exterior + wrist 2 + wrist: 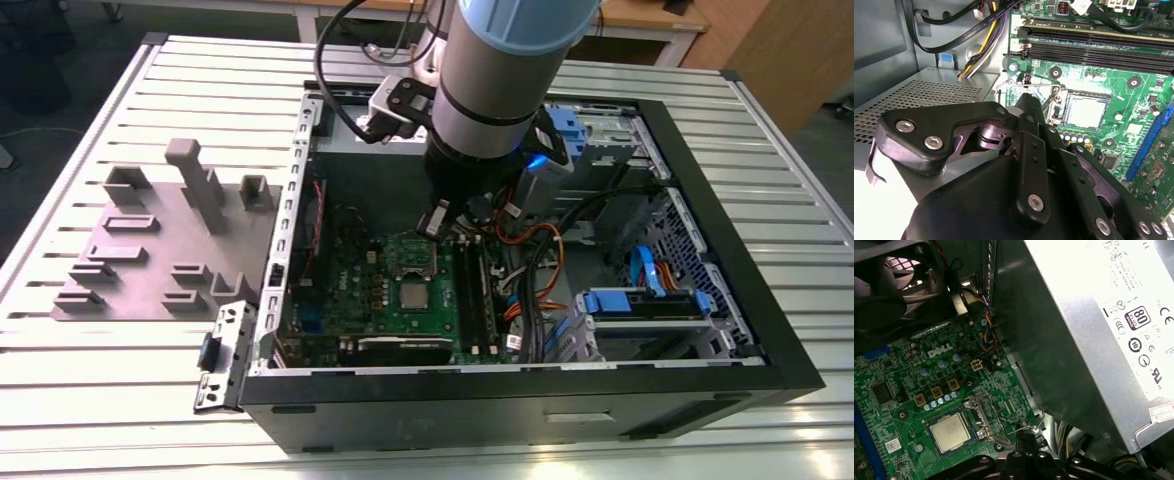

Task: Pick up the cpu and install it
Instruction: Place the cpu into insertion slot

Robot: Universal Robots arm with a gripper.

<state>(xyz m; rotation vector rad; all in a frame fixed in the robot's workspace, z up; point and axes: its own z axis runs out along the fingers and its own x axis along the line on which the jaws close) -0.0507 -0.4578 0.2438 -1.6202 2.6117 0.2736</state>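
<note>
The small flat square silver-grey cpu (952, 431) lies flat, metal top facing up, in the socket on the green motherboard (904, 390). Being square, it has no long axis; its edges run parallel to those of the socket. It shows in both wrist views (1085, 112) and in the exterior view (415, 293), and there is one of it.

The silver metal socket frame (979, 415) stands swung up beside the cpu, on the edge nearer the large silver-grey power supply box (1089, 330), not lying over the chip. A thin wire latch lever (1026, 427) sticks out next to that frame.

The black gripper (1026, 107) hangs above the motherboard, just beside the raised frame and apart from the cpu; its fingers look drawn together with nothing between them.

To the right of the cpu in the exterior view, two long black memory slots (1094, 47) run side by side. One blue slot (1149, 140) edges the board near the cpu. In the exterior view the open black computer case (534, 400) lies on a slatted metal table (120, 400), with one grey plastic fixture plate (147, 260) beside it.
</note>
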